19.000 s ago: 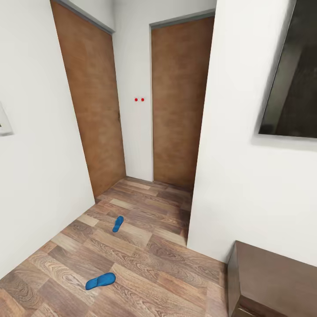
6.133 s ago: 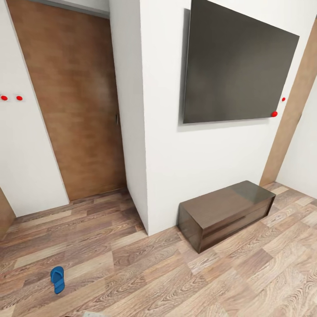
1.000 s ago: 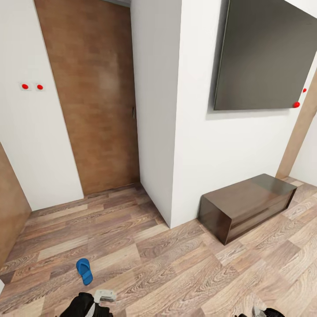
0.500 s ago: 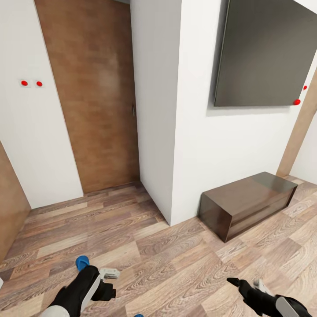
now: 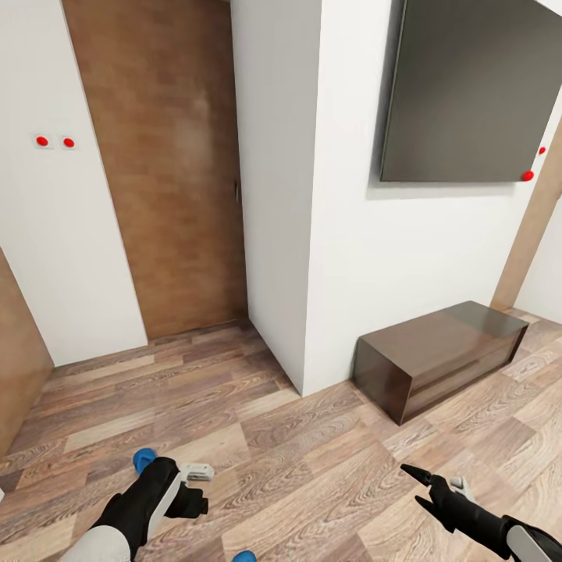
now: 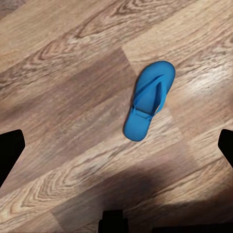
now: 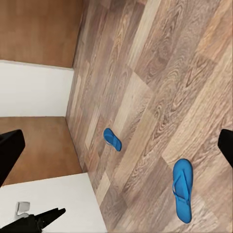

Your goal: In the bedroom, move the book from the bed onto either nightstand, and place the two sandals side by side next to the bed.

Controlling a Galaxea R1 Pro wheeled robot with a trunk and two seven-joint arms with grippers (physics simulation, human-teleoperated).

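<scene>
Both arms have reached further out over the wood-plank floor [image 5: 312, 453] than half a second ago, the left gripper [image 5: 195, 488] above a flat bright blue sandal [image 6: 148, 107], both jaws apart.

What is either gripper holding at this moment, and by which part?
Nothing is held. The left gripper is open above a blue sandal lying flat on the wood floor; the right gripper is open over bare floor.

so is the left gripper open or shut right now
Open. In the left wrist view its two dark fingertips sit far apart at opposite edges, with a blue sandal lying flat on the floor between them, ungripped.
</scene>
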